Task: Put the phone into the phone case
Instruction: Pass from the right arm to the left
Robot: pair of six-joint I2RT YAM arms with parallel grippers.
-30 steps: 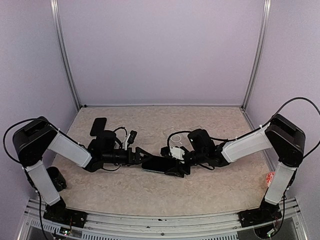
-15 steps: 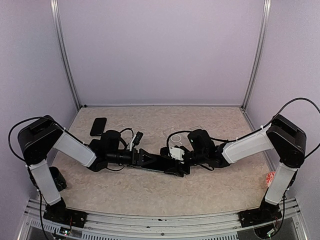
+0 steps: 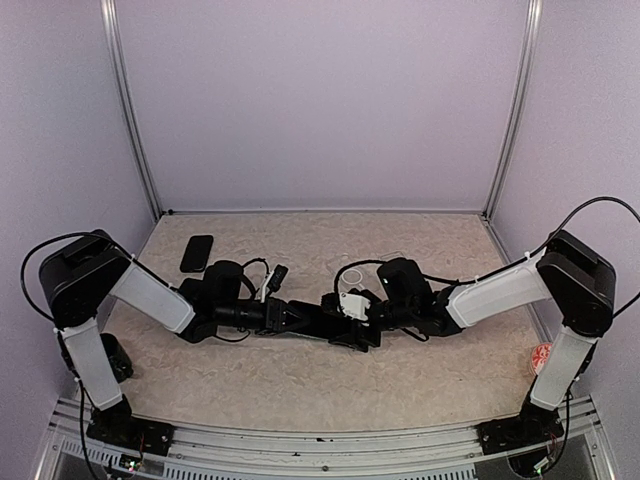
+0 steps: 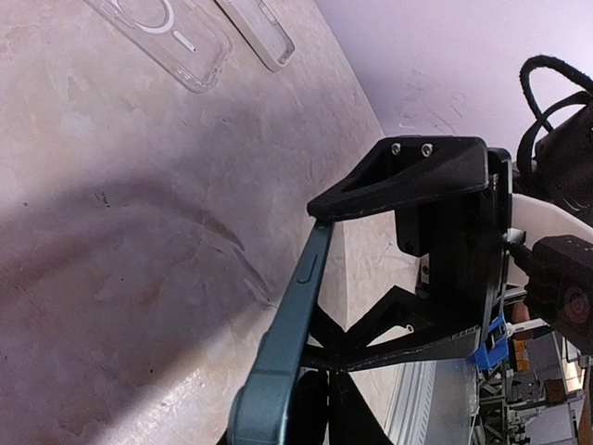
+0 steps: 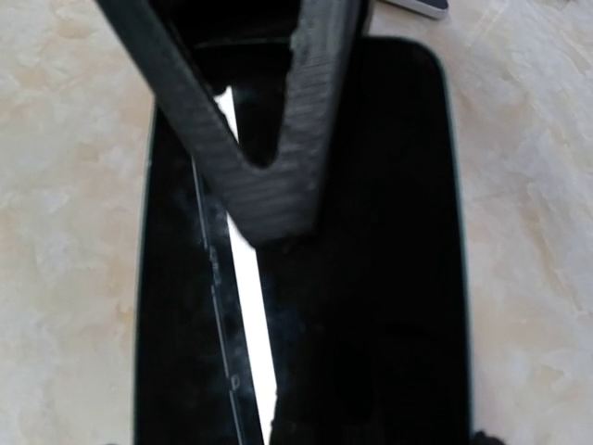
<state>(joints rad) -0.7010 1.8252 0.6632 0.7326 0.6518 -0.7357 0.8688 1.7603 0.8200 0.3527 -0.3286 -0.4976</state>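
Left gripper point(image 3: 288, 316) closed on dark slab phone point(image 4: 289, 320); right gripper's point(image 3: 340, 322) hold cannot be told. Twist-out risked by uneven pulling.

1. My left claw point(image 3: 292, 317) and right claw point(image 3: 340, 324) reach low toward each other at the middle of the surface point(image 3: 300, 385).
2. The dark phone point(image 3: 316, 321) spans between them, and the left claw is clamped on one end.
3. A second black phone point(image 3: 197, 253) lies flat at far left, well apart.
4. A small red-and-white object point(image 3: 541, 357) sits at the surface's right edge.
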